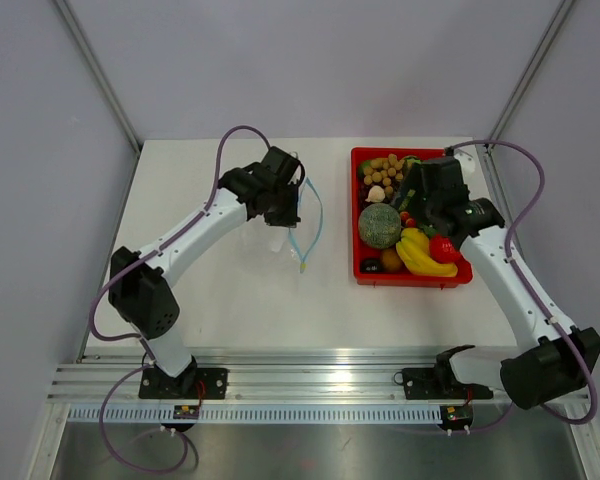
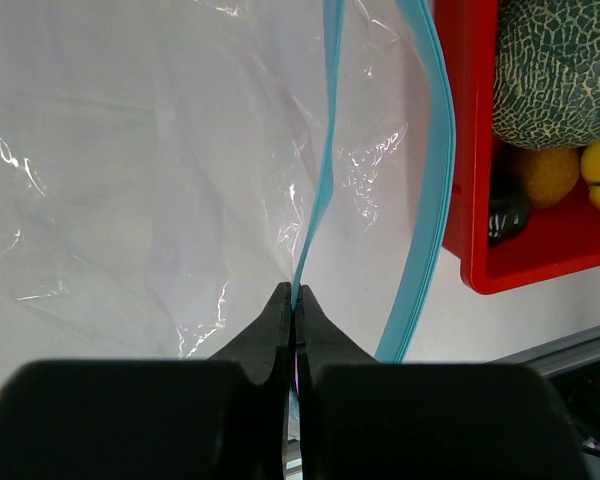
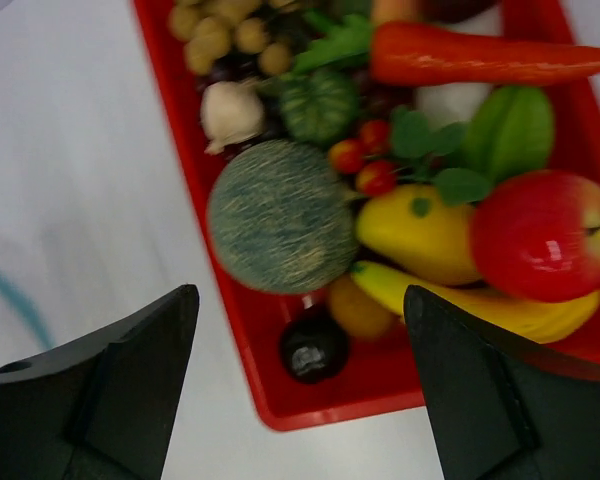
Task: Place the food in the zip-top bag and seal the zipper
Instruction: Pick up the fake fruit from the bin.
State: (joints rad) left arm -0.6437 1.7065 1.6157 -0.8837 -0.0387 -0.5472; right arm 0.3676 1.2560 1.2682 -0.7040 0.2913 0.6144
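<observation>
The clear zip-top bag (image 1: 270, 228) lies left of the red tray, its mouth held apart. My left gripper (image 2: 293, 292) is shut on one lip of the teal zipper (image 2: 320, 190); the other lip (image 2: 435, 190) curves free towards the tray. The food fills the tray: a green melon (image 3: 280, 215), carrot (image 3: 470, 58), red apple (image 3: 540, 235), bananas (image 3: 460, 300), brown nuts (image 3: 220, 35) and leafy greens (image 3: 510, 130). My right gripper (image 3: 300, 295) hangs open above the middle of the tray, right of the melon, holding nothing.
The red tray (image 1: 364, 275) sits right of centre on the white table, close beside the bag's mouth. Metal frame posts rise at both back corners. An aluminium rail (image 1: 310, 380) with the arm bases runs along the near edge.
</observation>
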